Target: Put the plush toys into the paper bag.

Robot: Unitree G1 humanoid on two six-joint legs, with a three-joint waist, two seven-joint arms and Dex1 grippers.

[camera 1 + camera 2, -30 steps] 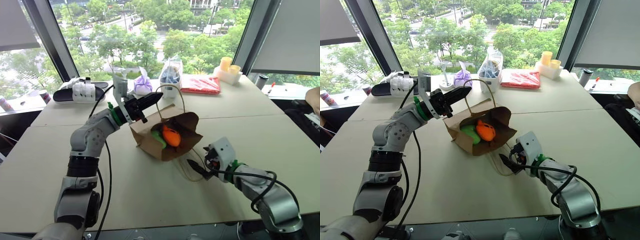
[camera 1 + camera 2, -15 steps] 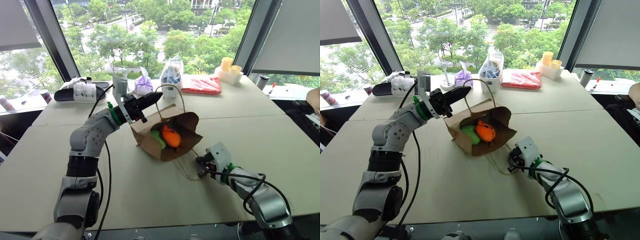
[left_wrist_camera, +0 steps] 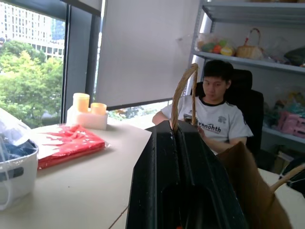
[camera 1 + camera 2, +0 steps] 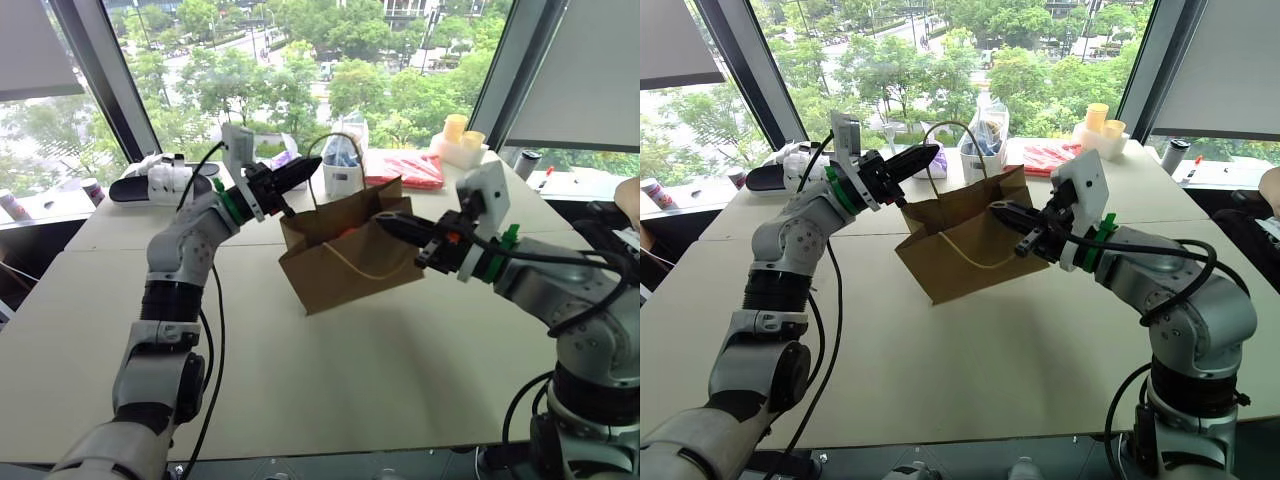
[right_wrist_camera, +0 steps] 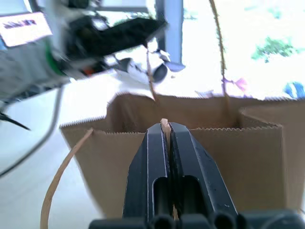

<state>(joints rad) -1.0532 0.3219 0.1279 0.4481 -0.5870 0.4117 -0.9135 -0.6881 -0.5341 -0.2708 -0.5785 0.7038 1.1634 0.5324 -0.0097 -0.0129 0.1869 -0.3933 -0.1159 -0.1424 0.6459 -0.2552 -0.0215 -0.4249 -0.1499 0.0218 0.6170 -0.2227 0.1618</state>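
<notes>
Both arms reach inward, raised: left gripper [image 4: 303,172] near the middle, right gripper [image 4: 385,222] right, the 2 pinched shut.

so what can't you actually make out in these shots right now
- Plush toys: only a bit of orange shows inside the bag in the left eye view; the upright paper bag walls hide the rest.
- Far handle: its grip point is hidden between the left gripper fingers in the left wrist view.
- Near handle: mostly hidden by the right gripper fingers in the right wrist view.
- Bag's base: behind its front wall.
</notes>
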